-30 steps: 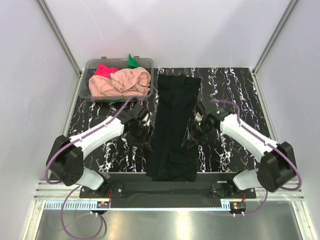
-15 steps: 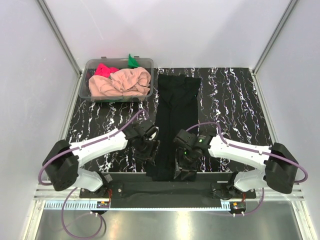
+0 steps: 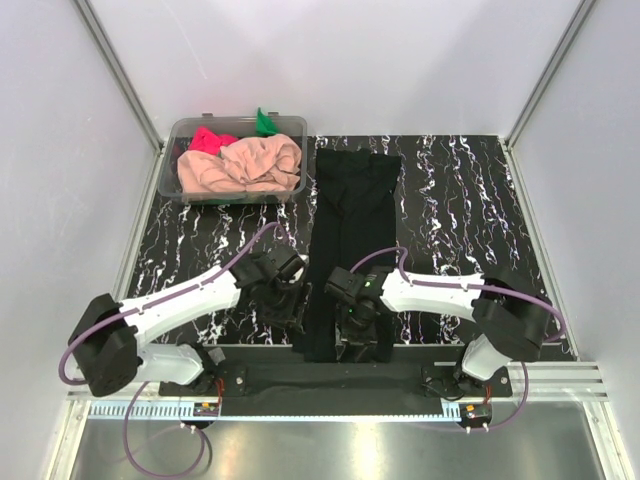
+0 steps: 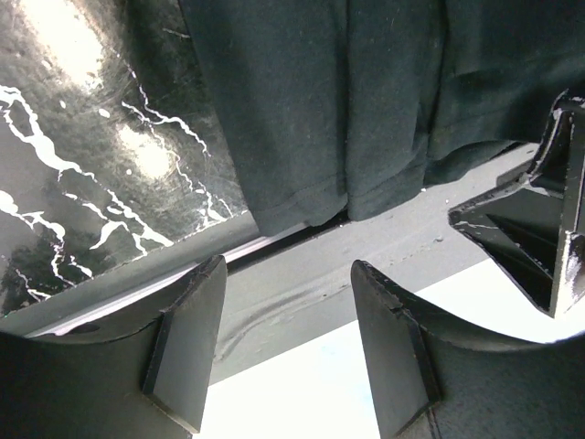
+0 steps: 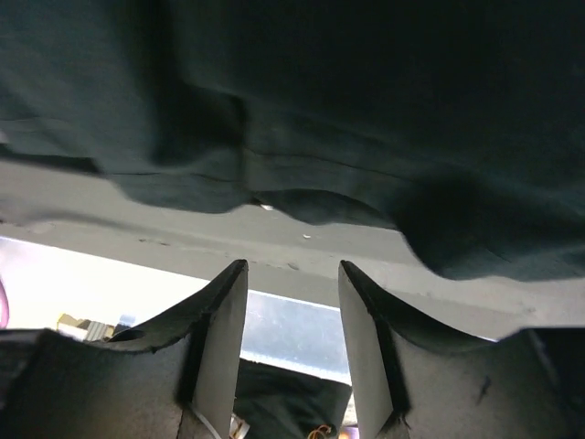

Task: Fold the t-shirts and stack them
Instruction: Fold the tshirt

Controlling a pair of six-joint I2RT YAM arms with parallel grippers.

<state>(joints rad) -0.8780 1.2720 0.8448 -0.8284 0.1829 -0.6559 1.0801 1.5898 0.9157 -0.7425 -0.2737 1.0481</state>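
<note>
Four t-shirts (image 3: 350, 230), one clear tub (image 3: 230, 119), two robot arms (image 3: 190, 293)

A black table (image 3: 460, 200) veined with white lies between plain white walls (image 3: 350, 60). A clear plastic tub (image 3: 232, 121) stands in its far left corner. Slanted metal posts (image 3: 117, 70) rise at both far corners. A grey ledge (image 4: 302, 283) runs along its near edge.

green t-shirt (image 3: 264, 122): mostly hidden behind peach-pink t-shirt (image 3: 245, 165) at tub (image 3: 231, 199) far edge. black t-shirt (image 3: 350, 215) hem at table (image 3: 470, 200) near edge: partly covered by right gripper (image 3: 357, 338); cut off in both wrist views.
</note>
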